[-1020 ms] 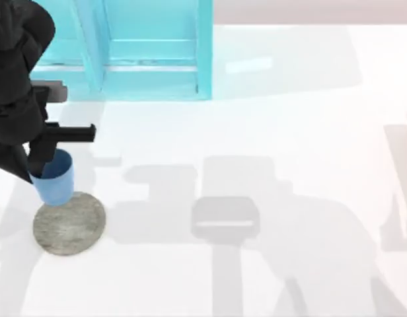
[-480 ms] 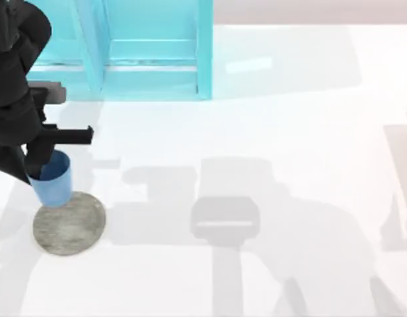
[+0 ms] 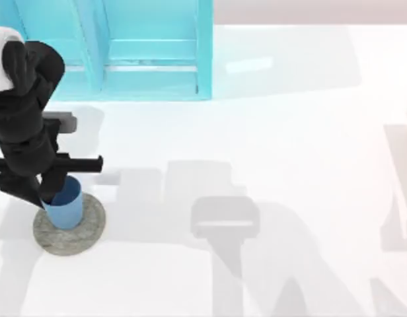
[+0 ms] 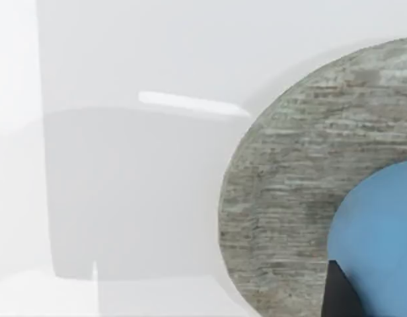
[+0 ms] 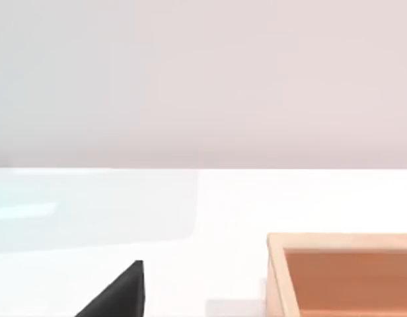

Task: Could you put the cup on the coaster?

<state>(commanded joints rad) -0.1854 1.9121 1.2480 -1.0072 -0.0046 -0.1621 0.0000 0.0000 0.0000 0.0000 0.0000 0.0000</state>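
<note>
While our left jaws (image 3: 50,193) hold the blue cup (image 3: 65,205) tight by its rim, the cup sits upright over the grey coaster (image 3: 74,234), at the left side of the white bench (image 3: 269,132). We cannot tell if the cup's bottom touches the coaster. Our left wrist view shows the cup against the coaster's speckled top. We cannot tell how our right jaws stand.

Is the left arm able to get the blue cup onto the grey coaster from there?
Probably yes. The left gripper is at the blue cup, and the cup is over the grey coaster, with nothing in between.
</note>
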